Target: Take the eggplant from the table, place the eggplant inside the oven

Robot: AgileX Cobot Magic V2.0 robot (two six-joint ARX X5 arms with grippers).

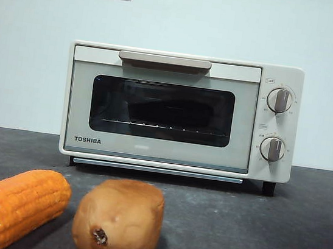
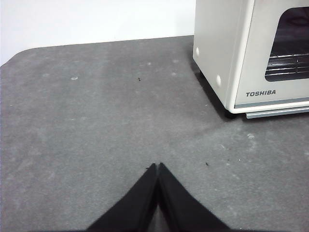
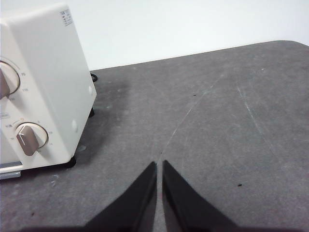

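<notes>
Oven: we count one oven, cream-white, its door closed, with two round knobs, standing on the bench.
Eggplant: we make out one dark long shape behind the dark glass, on the wire rack; we take it for the eggplant.
Other produce: one orange corn cob and one tan pear, just beside each other on the bench in front.
Left gripper: we see its jaws pressed together, holding nothing, over bare bench beside the oven.
Right gripper: its jaws nearly meet, holding nothing, beside the knob end.
</notes>
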